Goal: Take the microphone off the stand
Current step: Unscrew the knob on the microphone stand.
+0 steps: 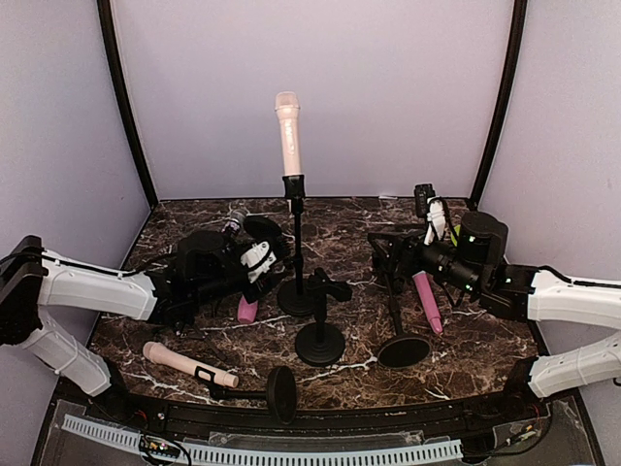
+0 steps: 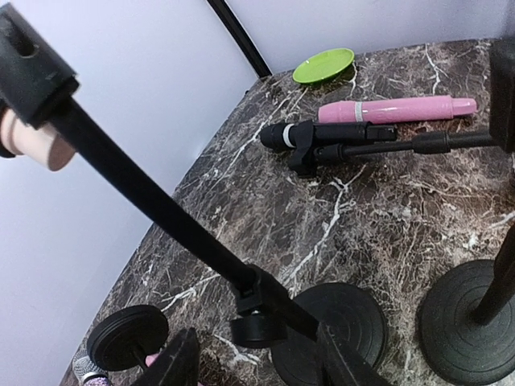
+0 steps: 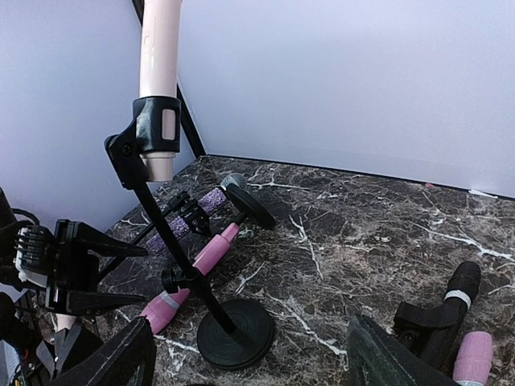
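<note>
- Overhead: your pale pink microphone (image 1: 287, 136) sits clipped atop the upright stand (image 1: 297, 243); nothing is removed yet.
- Left wrist: your left gripper (image 2: 259, 366) is just short of the stand's pole, jaws apart, unclenched.
- Right wrist: your right gripper (image 3: 253, 362) gapes wide and empty; the whole lift remains.

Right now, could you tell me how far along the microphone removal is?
Done: nothing; the microphone sits clipped in the upright stand. In hand: the left gripper, open, is just short of its pole; the right gripper hangs open. Left: grasp the microphone and pull it free.
</note>
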Tool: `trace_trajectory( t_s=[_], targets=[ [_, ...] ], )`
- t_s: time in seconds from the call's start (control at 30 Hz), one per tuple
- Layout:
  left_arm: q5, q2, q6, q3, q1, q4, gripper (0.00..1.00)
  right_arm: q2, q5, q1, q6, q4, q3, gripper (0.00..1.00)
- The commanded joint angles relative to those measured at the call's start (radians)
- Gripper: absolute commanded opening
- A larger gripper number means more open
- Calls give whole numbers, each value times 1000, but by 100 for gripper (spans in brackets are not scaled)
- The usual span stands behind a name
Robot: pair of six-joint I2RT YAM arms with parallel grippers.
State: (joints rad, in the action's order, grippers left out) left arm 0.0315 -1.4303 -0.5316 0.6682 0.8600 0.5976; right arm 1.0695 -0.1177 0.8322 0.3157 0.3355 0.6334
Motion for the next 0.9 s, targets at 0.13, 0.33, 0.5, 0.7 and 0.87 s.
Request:
trace_trajectory(
  t_s=[0.13,0.33,0.5,0.7,0.87],
  targets=[
    [51,-71,-116,40,19,16,53,-26,-19,-2,-1,12,-12,83],
    [145,-119,-177,56,42,68,55,-30,-23,-2,-1,9,-12,83],
    [222,-162,-216,67,55,107,55,-27,-23,-2,1,12,-12,83],
    [291,-189,-235,81,63,128,52,-22,-23,-2,0,9,-10,83],
    [310,-206,-235,87,64,139,48,-20,-25,-2,1,11,-9,83]
  ],
)
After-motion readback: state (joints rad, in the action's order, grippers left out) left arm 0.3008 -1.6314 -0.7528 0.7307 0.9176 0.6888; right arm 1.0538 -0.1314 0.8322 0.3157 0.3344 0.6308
